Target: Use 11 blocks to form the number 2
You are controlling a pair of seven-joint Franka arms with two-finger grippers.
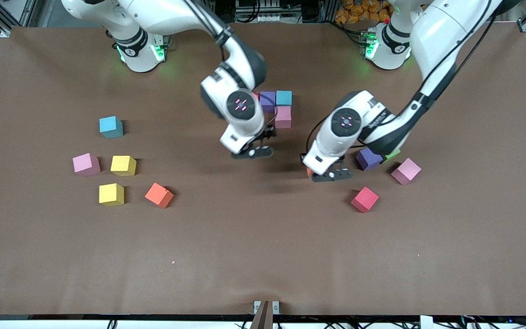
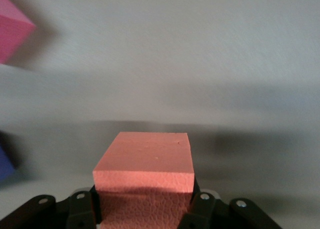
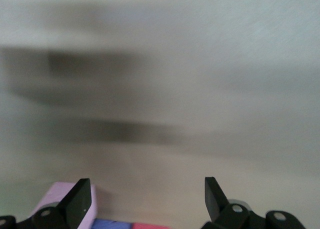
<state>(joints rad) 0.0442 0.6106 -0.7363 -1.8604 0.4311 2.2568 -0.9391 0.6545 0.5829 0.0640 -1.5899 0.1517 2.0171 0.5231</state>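
An orange block (image 2: 145, 176), judged light, stiff foam, is held at opposite flat faces by the left claw (image 1: 331, 174); at its ten o'clock, the right claw (image 1: 255, 153) is spread wide, empty.

In the front view the left arm's wrist hid all but a sliver of the orange cube (image 1: 309, 171) and most of the green cube (image 1: 391, 155), and overlapped part of a purple cube (image 1: 368, 159). The right arm covered the red cube (image 1: 256, 96) beside the purple one (image 1: 267, 101), so only an edge showed. In the right wrist view the desk (image 3: 200, 89) was smeared with blur, and the pink cube (image 3: 57, 196) was cut off by the picture's edge. In the left wrist view a pink cube (image 2: 12, 31) and a blue-purple cube (image 2: 6, 161) were cropped too.
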